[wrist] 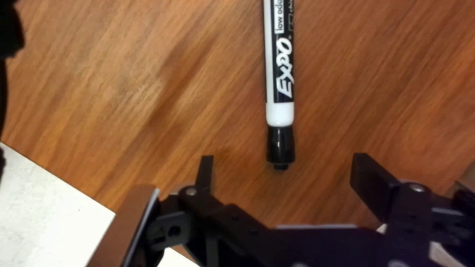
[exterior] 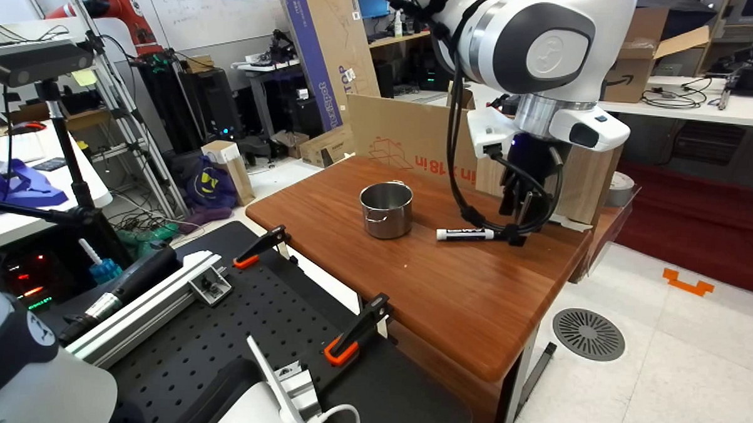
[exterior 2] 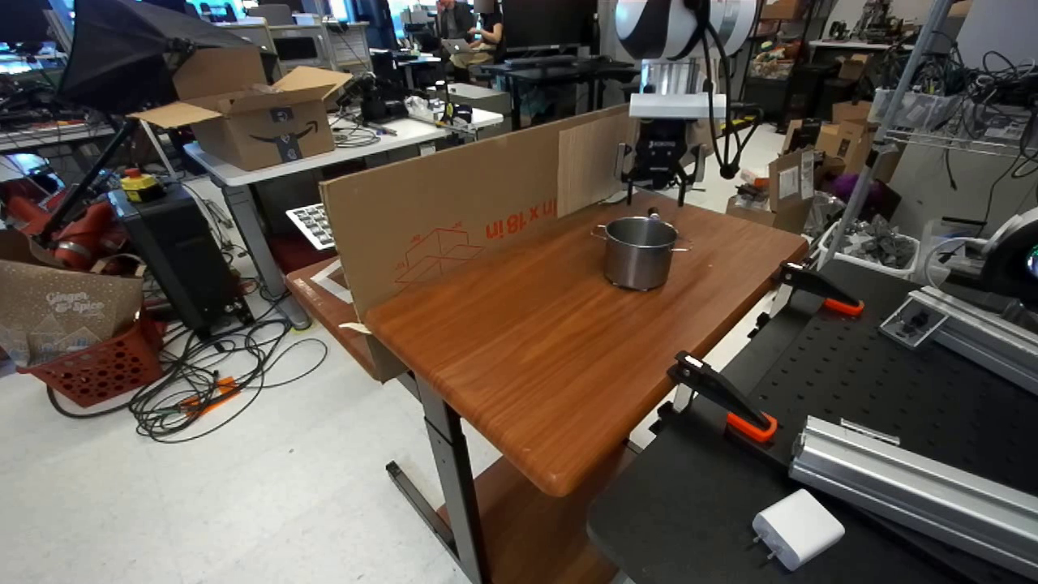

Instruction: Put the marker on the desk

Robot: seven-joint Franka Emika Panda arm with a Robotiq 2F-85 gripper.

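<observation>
The marker [exterior: 465, 234] is white and black with a black cap and lies flat on the reddish-brown desk [exterior: 424, 282]. In the wrist view the marker [wrist: 280, 74] runs down from the top edge, its cap end between the fingertips. In an exterior view only a small end of the marker [exterior 2: 654, 213] shows behind the pot. My gripper [wrist: 283, 157] is open and empty, its fingers wide apart on either side of the cap and not touching it. In both exterior views the gripper [exterior: 515, 210] [exterior 2: 655, 199] hangs pointing down over the desk's far part, partly hidden by cables in one of them.
A small metal pot [exterior: 386, 210] stands on the desk beside the marker. A cardboard sheet [exterior 2: 478, 203] stands along one desk edge. Orange-handled clamps [exterior: 350, 336] sit where the black perforated board [exterior: 272, 320] meets the desk. Loose black cables [exterior: 457, 145] hang beside the gripper.
</observation>
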